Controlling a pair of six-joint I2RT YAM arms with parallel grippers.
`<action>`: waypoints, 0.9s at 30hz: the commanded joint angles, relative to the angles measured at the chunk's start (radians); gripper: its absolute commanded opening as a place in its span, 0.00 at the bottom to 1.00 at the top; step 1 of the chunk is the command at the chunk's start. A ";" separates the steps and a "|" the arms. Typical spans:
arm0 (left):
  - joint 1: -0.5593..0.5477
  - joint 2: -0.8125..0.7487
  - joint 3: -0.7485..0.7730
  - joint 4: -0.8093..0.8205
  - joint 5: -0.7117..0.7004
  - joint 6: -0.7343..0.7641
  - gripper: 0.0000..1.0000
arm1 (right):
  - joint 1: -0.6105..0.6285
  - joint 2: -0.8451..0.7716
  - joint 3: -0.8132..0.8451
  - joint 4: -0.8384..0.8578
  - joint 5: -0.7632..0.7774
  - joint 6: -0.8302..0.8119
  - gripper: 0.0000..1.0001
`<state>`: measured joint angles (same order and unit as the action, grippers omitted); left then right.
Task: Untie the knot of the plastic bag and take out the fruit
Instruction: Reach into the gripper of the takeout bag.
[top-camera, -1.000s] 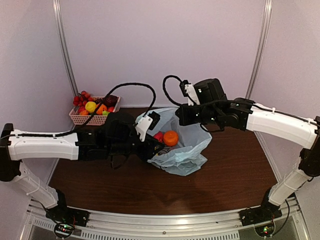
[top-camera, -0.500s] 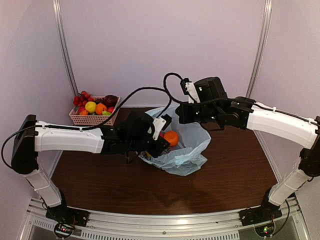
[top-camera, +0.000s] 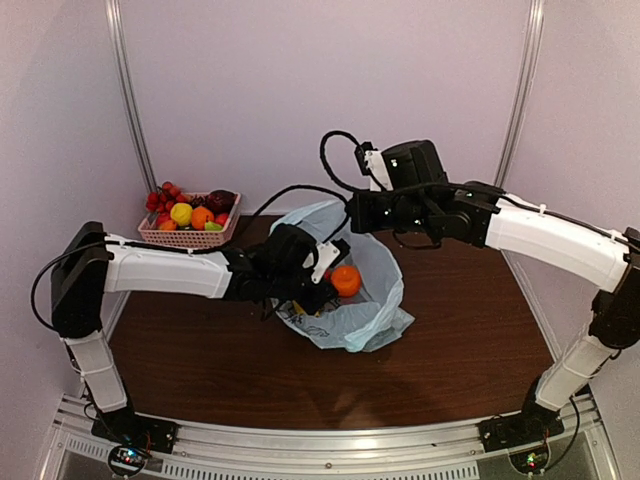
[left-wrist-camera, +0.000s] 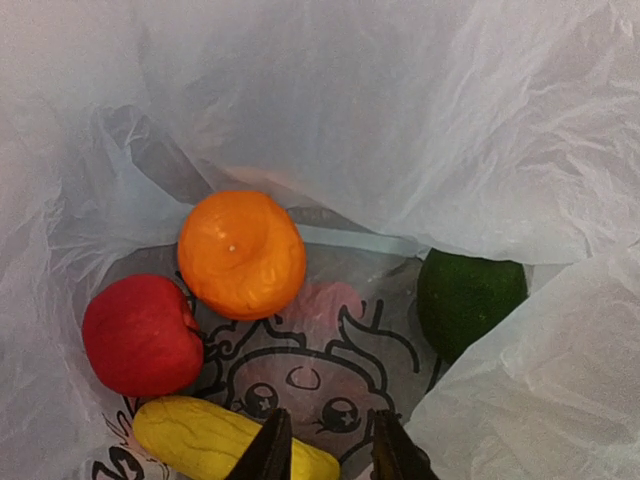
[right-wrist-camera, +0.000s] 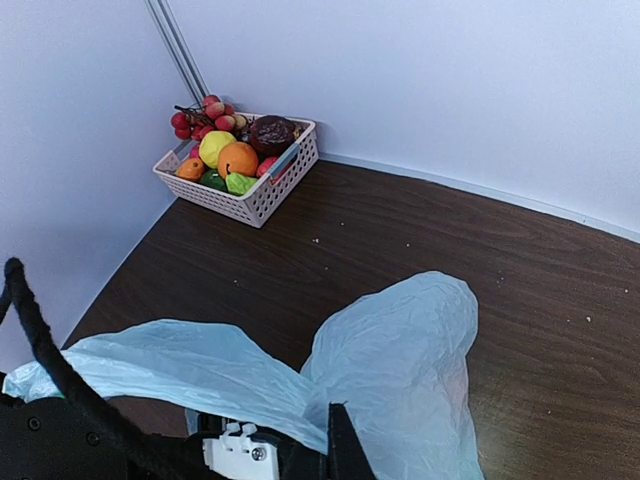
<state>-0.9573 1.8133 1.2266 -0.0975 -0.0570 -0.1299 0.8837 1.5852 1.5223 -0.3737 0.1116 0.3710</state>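
The light blue plastic bag (top-camera: 355, 310) lies mid-table with its mouth held up and open. My right gripper (top-camera: 358, 222) is shut on the bag's upper rim (right-wrist-camera: 300, 405), lifting it. My left gripper (left-wrist-camera: 332, 442) is inside the bag, its jaws apart with nothing between them, hovering well above the printed bag floor. Fruit lies ahead of it: an orange (left-wrist-camera: 241, 253), a red round piece (left-wrist-camera: 140, 335), a yellow ridged piece (left-wrist-camera: 205, 437) beside the left fingertip, and a dark green one (left-wrist-camera: 468, 295) half under a plastic fold. The knot is out of view.
A pink lattice basket (top-camera: 190, 237) with several fruit pieces stands at the back left corner, also seen in the right wrist view as the basket (right-wrist-camera: 262, 195). Walls close the table at the back and both sides. Black cables arc over both wrists.
My left arm has reached further right and deeper into the bag, its jaws narrowing slightly. My right gripper has shifted a little left and up, raising the bag's rim.
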 joint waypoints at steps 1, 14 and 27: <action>0.042 0.047 0.074 -0.016 0.009 0.029 0.29 | -0.005 0.007 0.012 -0.013 -0.012 0.004 0.00; 0.115 0.155 0.139 -0.006 -0.127 -0.073 0.26 | -0.001 0.060 -0.018 0.049 -0.105 0.055 0.00; 0.146 0.218 0.201 0.023 -0.170 -0.089 0.43 | 0.007 0.120 -0.023 0.081 -0.159 0.054 0.00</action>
<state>-0.8318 1.9888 1.3758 -0.1078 -0.2073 -0.2134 0.8810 1.6867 1.5139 -0.3164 -0.0174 0.4194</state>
